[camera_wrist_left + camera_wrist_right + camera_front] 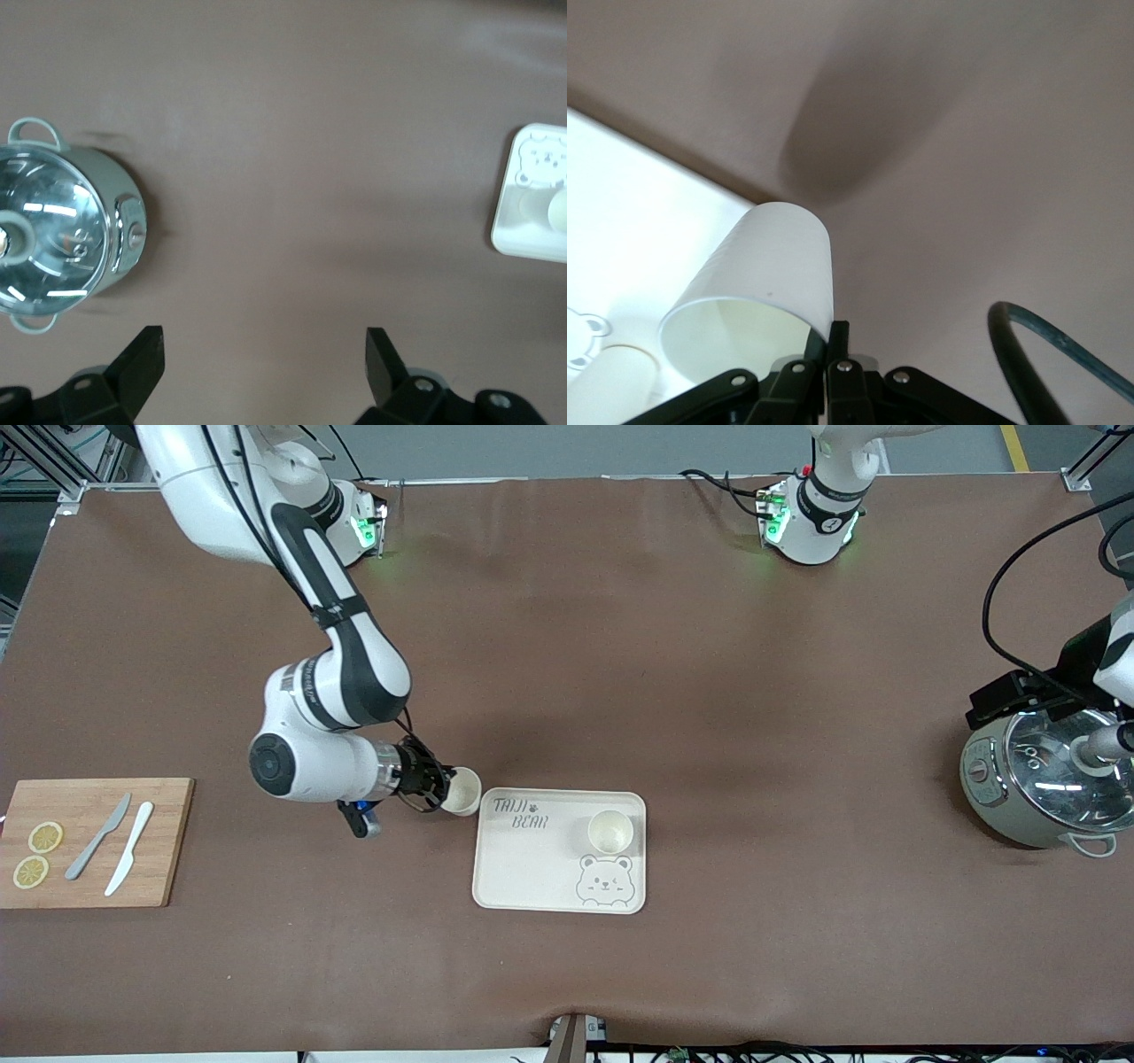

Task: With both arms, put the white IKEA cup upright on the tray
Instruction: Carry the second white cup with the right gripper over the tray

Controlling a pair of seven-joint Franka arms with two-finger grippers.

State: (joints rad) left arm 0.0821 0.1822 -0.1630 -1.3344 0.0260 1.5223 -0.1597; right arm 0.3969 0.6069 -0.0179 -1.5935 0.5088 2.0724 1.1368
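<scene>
My right gripper [441,786] is shut on the rim wall of a white cup [462,791], one finger inside and one outside. It holds the cup tilted just above the table, beside the corner of the cream tray [532,872] toward the right arm's end. In the right wrist view the cup [757,274] opens toward the camera, pinched by the gripper [833,332] at the tray's edge [620,221]. A second white cup [610,831] stands upright on the tray. My left gripper [264,341] is open and empty, high above the table near the pot.
A grey-green pot with a glass lid [1050,784] stands at the left arm's end, also in the left wrist view [62,235]. A wooden cutting board [168,841] with two knives and lemon slices lies at the right arm's end.
</scene>
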